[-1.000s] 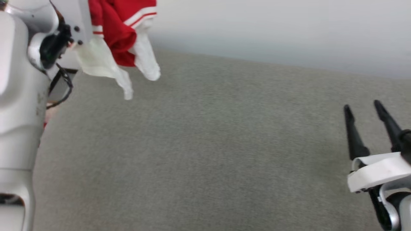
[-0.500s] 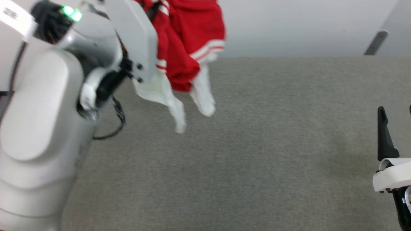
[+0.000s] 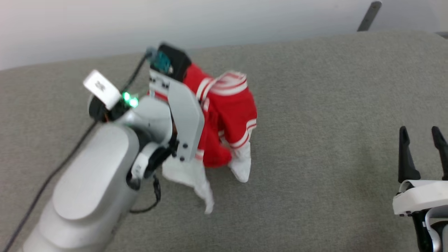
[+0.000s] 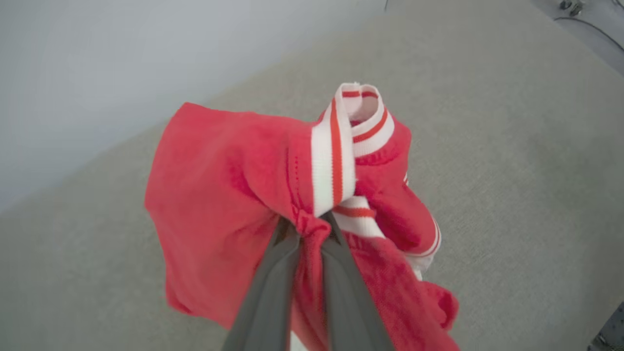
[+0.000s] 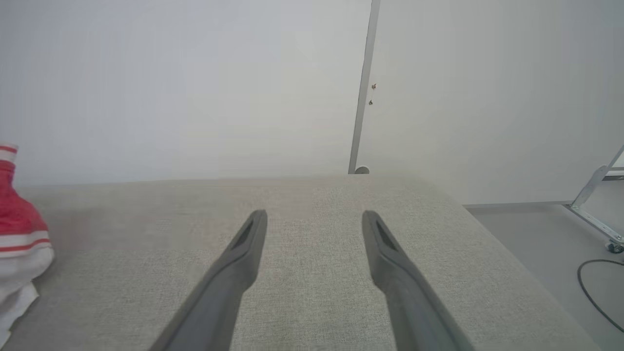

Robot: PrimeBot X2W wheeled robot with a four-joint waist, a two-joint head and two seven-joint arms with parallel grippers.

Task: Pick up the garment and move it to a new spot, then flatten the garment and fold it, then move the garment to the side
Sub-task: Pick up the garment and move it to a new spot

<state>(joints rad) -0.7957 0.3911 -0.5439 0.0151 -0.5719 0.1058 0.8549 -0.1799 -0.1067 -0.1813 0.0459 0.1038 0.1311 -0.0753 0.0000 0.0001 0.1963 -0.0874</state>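
Note:
The garment [image 3: 231, 115] is a red T-shirt with white sleeves and red-white striped trim, bunched and hanging over the grey surface. My left gripper [image 4: 308, 229] is shut on a pinch of its red fabric just below a striped band. In the head view my left arm [image 3: 105, 175] reaches in from the lower left, and its wrist covers the fingers. White sleeve ends [image 3: 206, 196] dangle lowest, close to the surface. My right gripper [image 3: 420, 133] stands open at the far right, well away from the garment [image 5: 19, 229], with nothing between its fingers [image 5: 243, 253].
A wide grey fabric-covered surface [image 3: 315, 105] spreads under both arms, backed by a white wall [image 5: 195, 73]. Its right edge [image 5: 487, 234] drops to a floor with a cable [image 5: 590, 287] and a metal frame leg [image 5: 594, 195]. A black cable [image 3: 42, 189] trails along my left arm.
The head camera has tilted, so the whole picture shifted. My left arm and the hanging garment now sit lower and nearer the view's middle. The right gripper stays open.

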